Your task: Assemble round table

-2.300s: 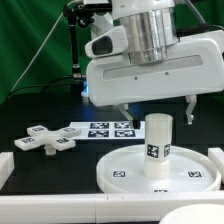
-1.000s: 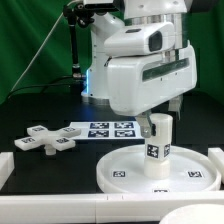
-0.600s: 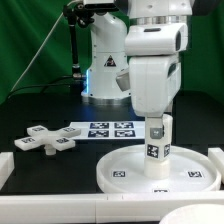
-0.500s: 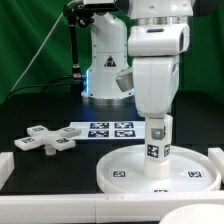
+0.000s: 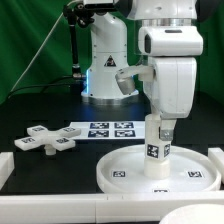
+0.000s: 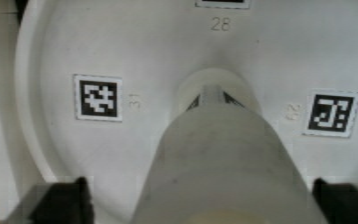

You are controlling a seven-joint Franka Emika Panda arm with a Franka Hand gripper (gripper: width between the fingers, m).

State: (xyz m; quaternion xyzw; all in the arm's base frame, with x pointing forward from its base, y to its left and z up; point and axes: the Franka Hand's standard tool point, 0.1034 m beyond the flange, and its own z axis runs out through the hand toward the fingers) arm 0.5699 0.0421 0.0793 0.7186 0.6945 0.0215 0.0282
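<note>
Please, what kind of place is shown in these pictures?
Most likely a robotics laboratory test bench. A robot arm works over a black table with a green curtain behind, and the marker board, the cross-shaped piece and the round disc carry printed square tags.

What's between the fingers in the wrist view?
The short cylindrical leg, standing upright on the round disc. The wrist view shows it between the two fingers, which look spread, with the right one up against its side. Nothing else lies there.
</note>
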